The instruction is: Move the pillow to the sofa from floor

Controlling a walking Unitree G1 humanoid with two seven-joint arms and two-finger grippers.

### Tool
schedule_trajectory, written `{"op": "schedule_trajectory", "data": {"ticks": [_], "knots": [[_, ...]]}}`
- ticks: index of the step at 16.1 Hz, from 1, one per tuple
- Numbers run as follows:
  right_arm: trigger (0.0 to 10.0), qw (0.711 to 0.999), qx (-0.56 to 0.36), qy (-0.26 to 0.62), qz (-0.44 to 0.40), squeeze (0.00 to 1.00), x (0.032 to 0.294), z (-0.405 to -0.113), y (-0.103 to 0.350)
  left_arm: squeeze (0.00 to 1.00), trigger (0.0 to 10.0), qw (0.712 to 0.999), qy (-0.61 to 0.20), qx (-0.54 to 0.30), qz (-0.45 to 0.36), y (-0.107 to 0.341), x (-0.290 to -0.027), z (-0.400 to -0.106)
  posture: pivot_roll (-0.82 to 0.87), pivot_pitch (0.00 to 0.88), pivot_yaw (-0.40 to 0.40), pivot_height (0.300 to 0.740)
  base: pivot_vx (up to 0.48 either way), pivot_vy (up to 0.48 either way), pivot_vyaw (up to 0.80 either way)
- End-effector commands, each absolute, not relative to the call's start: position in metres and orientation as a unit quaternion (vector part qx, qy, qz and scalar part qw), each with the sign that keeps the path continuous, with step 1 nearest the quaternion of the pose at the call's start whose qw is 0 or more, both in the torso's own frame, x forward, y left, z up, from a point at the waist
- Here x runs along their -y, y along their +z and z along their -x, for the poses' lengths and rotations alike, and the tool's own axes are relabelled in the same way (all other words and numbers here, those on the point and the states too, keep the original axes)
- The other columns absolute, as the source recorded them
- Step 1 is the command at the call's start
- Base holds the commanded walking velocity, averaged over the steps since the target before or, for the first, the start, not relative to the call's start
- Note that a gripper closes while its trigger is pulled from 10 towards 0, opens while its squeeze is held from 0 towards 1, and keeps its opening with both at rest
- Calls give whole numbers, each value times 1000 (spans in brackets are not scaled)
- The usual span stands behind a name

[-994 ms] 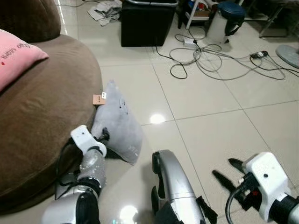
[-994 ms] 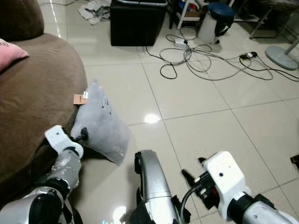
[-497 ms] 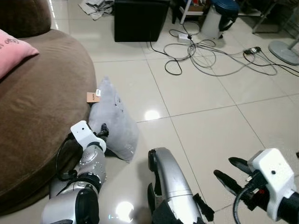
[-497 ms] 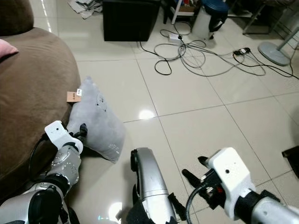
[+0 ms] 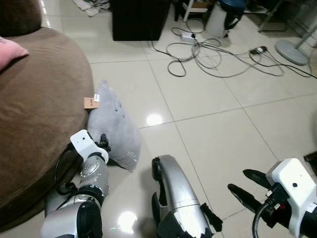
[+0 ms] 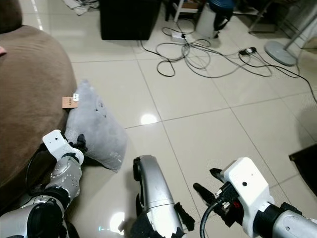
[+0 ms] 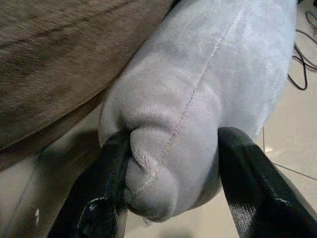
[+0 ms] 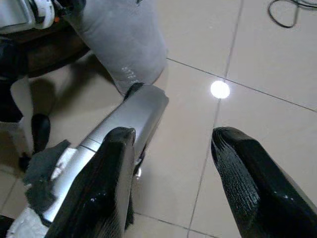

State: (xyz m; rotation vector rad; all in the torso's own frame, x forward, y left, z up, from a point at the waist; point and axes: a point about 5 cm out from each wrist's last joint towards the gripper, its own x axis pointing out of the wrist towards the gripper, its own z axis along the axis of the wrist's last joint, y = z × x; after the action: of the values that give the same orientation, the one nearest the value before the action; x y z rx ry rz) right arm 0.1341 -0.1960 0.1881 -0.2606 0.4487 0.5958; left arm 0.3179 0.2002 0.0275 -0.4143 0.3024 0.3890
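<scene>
Our left pincer (image 7: 171, 191) holds the near corner of the grey pillow (image 5: 113, 126), its fingers (image 7: 250, 186) pinching a soft fold; the pillow sits on the tiled floor (image 5: 213, 99), leaning against the brown sofa (image 5: 39, 109); our right pincer (image 5: 247, 191) hangs wide and idle above bare tile, well apart. We judge the grip shallow: lifting by one plush corner could let the fabric slide free, or the sagging bulk could catch on the sofa's edge.

pink cushion (image 5: 11, 51): cut by frame edge | pillow (image 5: 113, 126): tag print too small to read
</scene>
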Motion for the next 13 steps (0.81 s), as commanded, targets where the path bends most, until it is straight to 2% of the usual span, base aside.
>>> {"op": "schedule_trajectory", "data": {"ticks": [1,13], "knots": [[10000,923,-226,280,133,0,200,-133,190,0,0,945,186,-170,209,17,-192,-311,-531,189,-238,510,0,0,0],[10000,920,-244,271,145,0,203,-131,187,0,0,948,190,-154,205,23,-201,-314,-509,171,-226,510,0,0,0]]}}
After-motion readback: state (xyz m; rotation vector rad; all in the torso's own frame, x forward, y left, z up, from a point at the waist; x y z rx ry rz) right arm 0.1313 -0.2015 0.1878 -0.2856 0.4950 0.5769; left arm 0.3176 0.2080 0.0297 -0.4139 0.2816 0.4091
